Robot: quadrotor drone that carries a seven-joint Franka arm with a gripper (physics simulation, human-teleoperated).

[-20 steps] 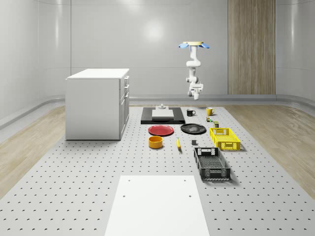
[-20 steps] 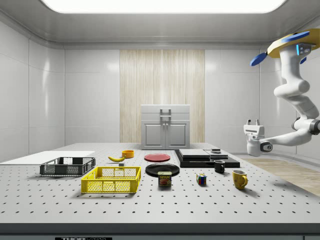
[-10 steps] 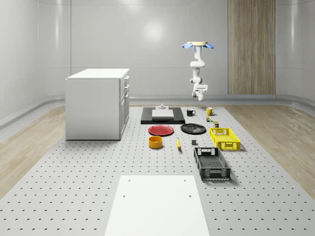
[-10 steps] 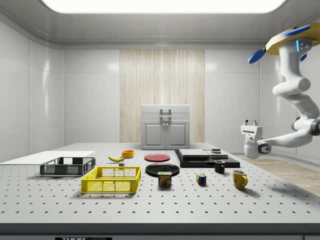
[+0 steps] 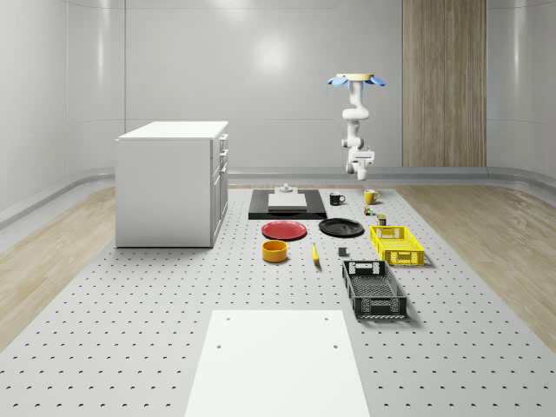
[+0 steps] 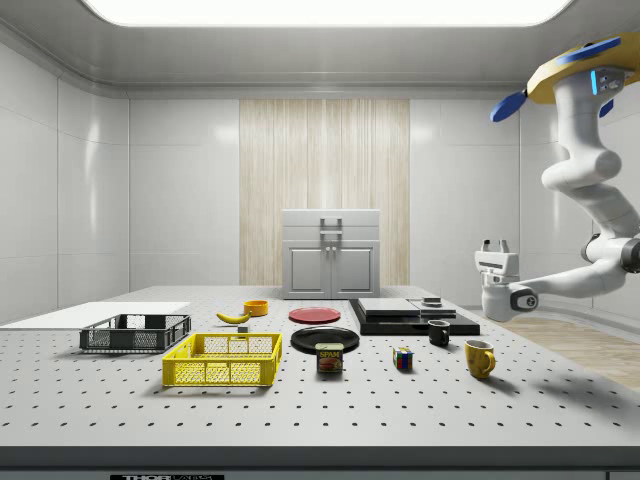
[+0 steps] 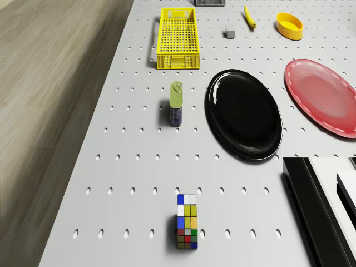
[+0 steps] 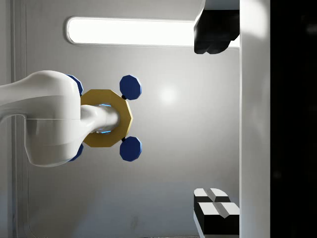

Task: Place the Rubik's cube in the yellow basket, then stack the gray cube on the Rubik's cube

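— What was found nearest, and where was the rest placed?

— The yellow basket was seen resting on the table with nothing lying in it. The gray cube was set on the table near the basket, on the whole-scene view's left of it and apart from it. Beyond the basket's far end a can was stood upright. Farther beyond that, well apart from the basket, the Rubik's cube was left on the table, untouched.

— And the robot?

— The gripper was held in the air farther still from the basket, past a yellow mug and well above the table. Its fingers were pointed upward and spread apart, and nothing was grasped between them. The drone was seen hovering high up, well beyond the basket's far end, with the arm hung down beneath it.
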